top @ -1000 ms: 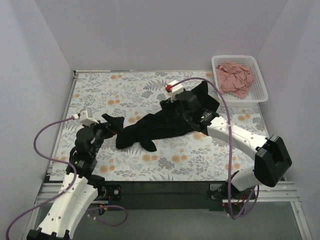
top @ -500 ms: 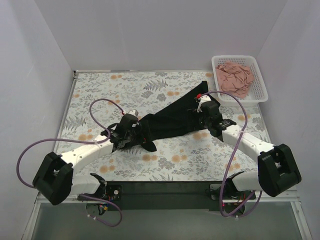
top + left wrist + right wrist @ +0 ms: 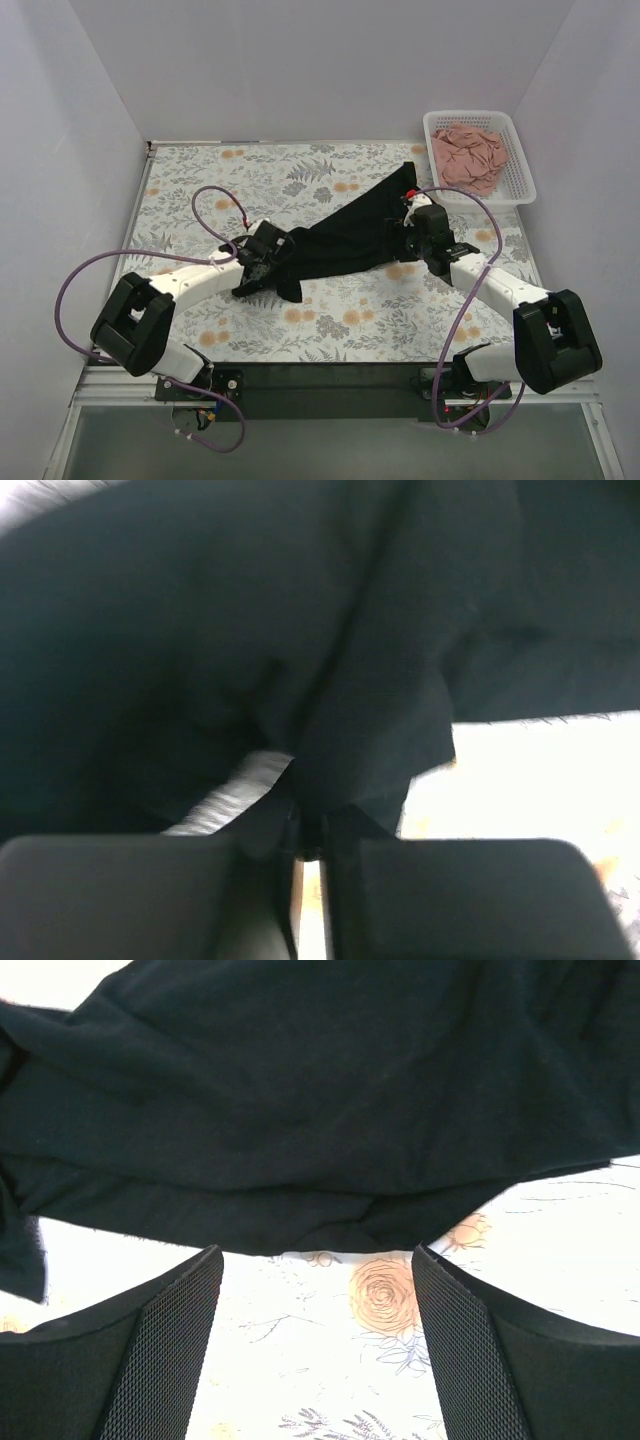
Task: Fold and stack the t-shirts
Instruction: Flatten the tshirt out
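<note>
The black t-shirt [image 3: 350, 235] lies stretched in a long diagonal across the floral table, from near left to far right. My left gripper [image 3: 280, 262] is at its near-left end, shut on a fold of the black cloth [image 3: 300, 630], which fills the left wrist view above the pinching jaws [image 3: 310, 825]. My right gripper [image 3: 405, 240] is low at the shirt's right edge and open. The hem of the shirt [image 3: 320, 1090] lies just ahead of its mesh pads [image 3: 165, 1350], with nothing between them. The pink t-shirt [image 3: 468, 155] lies crumpled in the basket.
The white lattice basket [image 3: 522, 186] stands at the far right corner of the table. White walls enclose the table on three sides. The floral cloth [image 3: 340, 320] shows bare in front of the shirt, and purple cables loop over both arms.
Both arms have come down low to the table. The left gripper has shut on the shirt's near-left end, and the shirt still lies in much the same long diagonal.
</note>
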Controlling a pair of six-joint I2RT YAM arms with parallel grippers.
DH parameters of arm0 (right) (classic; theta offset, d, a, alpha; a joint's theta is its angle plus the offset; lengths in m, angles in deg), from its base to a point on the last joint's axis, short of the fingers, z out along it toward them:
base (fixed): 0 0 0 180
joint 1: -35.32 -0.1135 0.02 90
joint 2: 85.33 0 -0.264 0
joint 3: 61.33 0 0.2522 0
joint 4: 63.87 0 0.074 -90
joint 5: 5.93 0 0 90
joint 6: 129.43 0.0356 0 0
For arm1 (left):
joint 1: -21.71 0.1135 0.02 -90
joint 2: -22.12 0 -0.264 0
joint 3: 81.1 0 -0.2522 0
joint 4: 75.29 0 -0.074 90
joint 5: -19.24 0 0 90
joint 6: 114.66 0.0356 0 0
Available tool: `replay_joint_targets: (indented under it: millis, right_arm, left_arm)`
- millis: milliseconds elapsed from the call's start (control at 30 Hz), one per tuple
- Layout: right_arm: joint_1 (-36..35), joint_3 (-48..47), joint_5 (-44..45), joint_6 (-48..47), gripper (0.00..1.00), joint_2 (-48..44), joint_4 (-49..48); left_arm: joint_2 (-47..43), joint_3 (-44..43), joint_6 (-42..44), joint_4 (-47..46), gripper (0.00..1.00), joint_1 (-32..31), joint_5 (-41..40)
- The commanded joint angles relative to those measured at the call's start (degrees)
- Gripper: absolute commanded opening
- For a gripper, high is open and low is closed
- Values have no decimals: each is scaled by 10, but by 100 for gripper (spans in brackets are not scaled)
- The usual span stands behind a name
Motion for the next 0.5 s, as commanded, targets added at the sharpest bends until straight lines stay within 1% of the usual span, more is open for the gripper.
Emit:
replay_joint_targets:
  millis: [0, 33, 100, 133, 233, 300, 367, 400, 467]
  right_arm:
    - [17, 4, -9, 22, 82, -14, -25]
    - [19, 4, -6, 25, 82, -20, -25]
    - [22, 4, 7, 28, 81, -25, -25]
    - [23, 3, 10, 27, 80, -27, -25]
    - [29, 2, 18, 33, 79, -28, -25]
    - [33, -3, 20, 35, 78, -22, -24]
    - [35, -15, 25, 35, 78, -13, -21]
    - [37, -21, 25, 34, 78, -7, -17]
    - [45, -36, 47, 31, 77, -1, -11]
  left_arm:
    - [-35, -52, 49, 62, 0, 61, -59]
    - [-61, -58, 78, 80, 0, 109, -59]
    - [-94, -77, 106, 94, 0, 156, -67]
    - [-125, -84, 134, 103, 0, 196, -73]
    - [-174, -97, 170, 103, 0, 252, -99]
    - [-198, -73, 181, 88, 0, 261, -114]
    - [-232, -42, 164, 56, 0, 262, -108]
    - [-241, -11, 159, 47, 0, 262, -113]
    - [-268, 20, 155, 23, 0, 269, -130]
